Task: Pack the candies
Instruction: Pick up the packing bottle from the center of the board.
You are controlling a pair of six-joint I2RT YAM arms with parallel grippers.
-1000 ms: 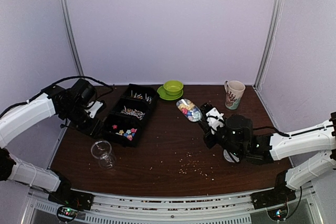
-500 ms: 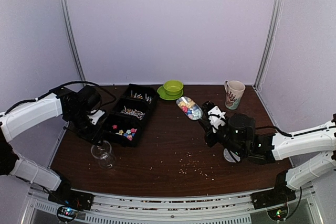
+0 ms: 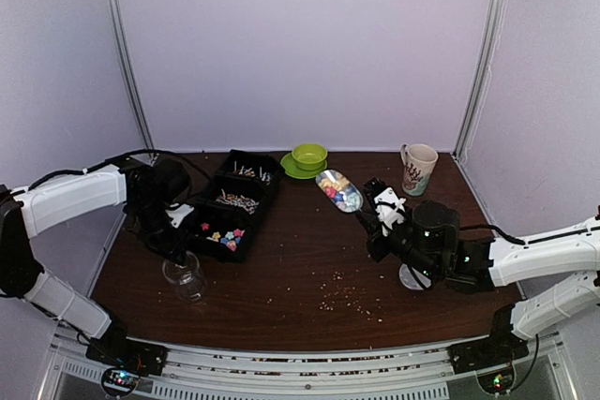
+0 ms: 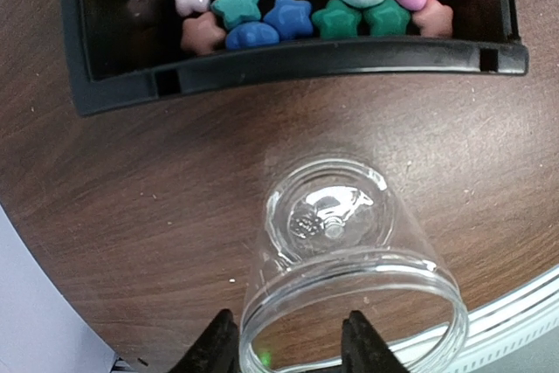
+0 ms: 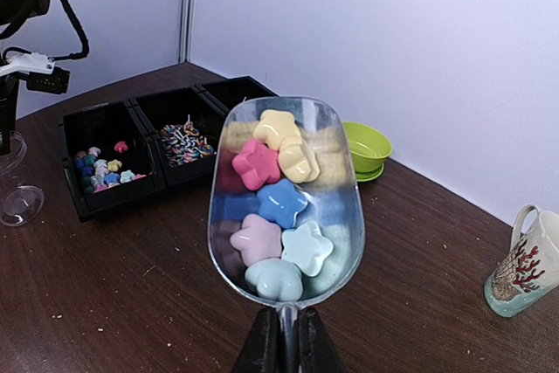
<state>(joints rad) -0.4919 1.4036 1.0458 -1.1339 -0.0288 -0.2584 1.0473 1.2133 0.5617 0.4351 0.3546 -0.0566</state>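
Star-shaped candies (image 4: 288,15) in pink, blue and green fill the near compartment of a black tray (image 3: 251,196). A clear plastic cup (image 3: 185,274) stands upright just in front of it. My left gripper (image 4: 290,347) is open at the cup's (image 4: 349,259) near rim: the left fingertip (image 4: 218,342) is outside the wall, the right one sits within the rim's outline. My right gripper (image 5: 286,338) is shut on the handle of a clear scoop (image 5: 341,172). The scoop, loaded with several candies (image 5: 279,203), is held above the table's middle (image 3: 337,192).
The tray's (image 5: 79,207) other two compartments hold striped sweets (image 5: 185,141). A green bowl on a saucer (image 3: 308,156) and a mug (image 3: 417,168) stand at the back. Pale crumbs (image 3: 342,297) dot the front of the table. A small white round object (image 3: 410,278) lies under my right arm.
My left gripper has swung forward and down from beside the tray to the cup's rim, its jaws narrowing. The right arm with the scoop has barely shifted.
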